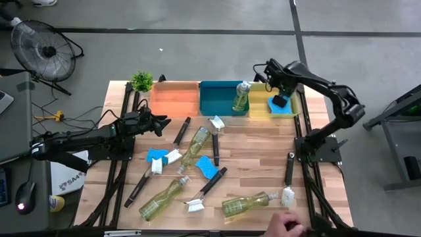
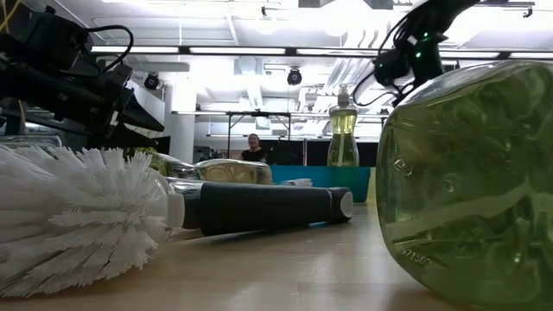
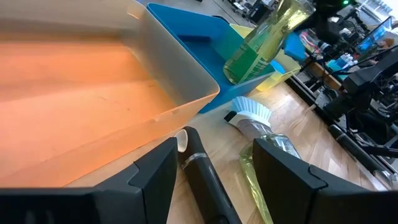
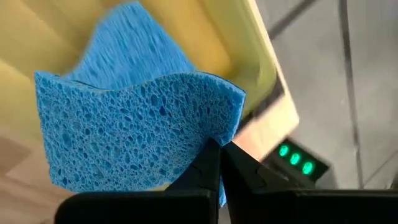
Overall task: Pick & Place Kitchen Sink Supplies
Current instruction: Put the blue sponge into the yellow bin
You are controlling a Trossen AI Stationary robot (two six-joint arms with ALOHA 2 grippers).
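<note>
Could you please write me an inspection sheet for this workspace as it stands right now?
Surface: wooden table, three bins at its far edge: orange bin, blue bin, yellow bin.
Job's things: one bottle upright in the blue bin; three bottles, five brushes and several sponges lie loose on the table.
Clutter: potted plant at the far left corner.
Grippers: right gripper over the yellow bin, shut on a blue sponge; left gripper open, near a brush handle beside the orange bin.
Cables: wires on the floor to the left.
Surroundings: fan on the floor; a person's hand at the near edge.
</note>
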